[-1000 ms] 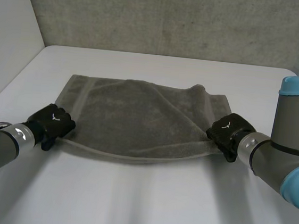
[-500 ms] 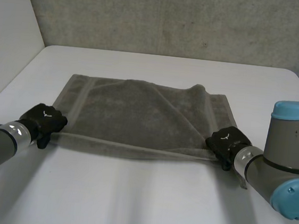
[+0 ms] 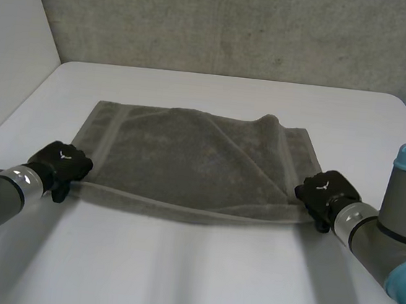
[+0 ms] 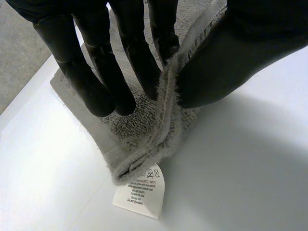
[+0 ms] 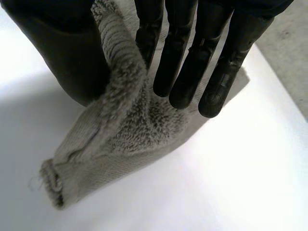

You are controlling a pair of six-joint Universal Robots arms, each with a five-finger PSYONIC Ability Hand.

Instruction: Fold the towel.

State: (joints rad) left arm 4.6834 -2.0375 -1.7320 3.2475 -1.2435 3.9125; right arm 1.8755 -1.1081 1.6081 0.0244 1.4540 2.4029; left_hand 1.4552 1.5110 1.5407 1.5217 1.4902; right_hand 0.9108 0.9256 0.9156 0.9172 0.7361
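Observation:
A grey towel (image 3: pixel 195 158) lies spread on the white table (image 3: pixel 198 268), with a diagonal crease across it. My left hand (image 3: pixel 60 164) is at its near left corner. There the thumb (image 4: pixel 226 57) and fingers (image 4: pixel 120 62) pinch the doubled hem (image 4: pixel 163 120), and a white care label (image 4: pixel 139 190) hangs below the corner. My right hand (image 3: pixel 326 190) is at the near right corner. The towel's edge (image 5: pixel 120 101) stands up between its thumb (image 5: pixel 72 53) and straight fingers (image 5: pixel 192 62). The near edge runs stretched between the two hands.
A grey wall (image 3: pixel 238 25) rises behind the table's far edge, and a white panel (image 3: pixel 11 45) stands at the far left. Bare tabletop lies in front of the towel and on both sides of it.
The right hand has drawn outward and a little nearer, the left one only slightly outward. The near edge, which sagged between them, now runs straighter.

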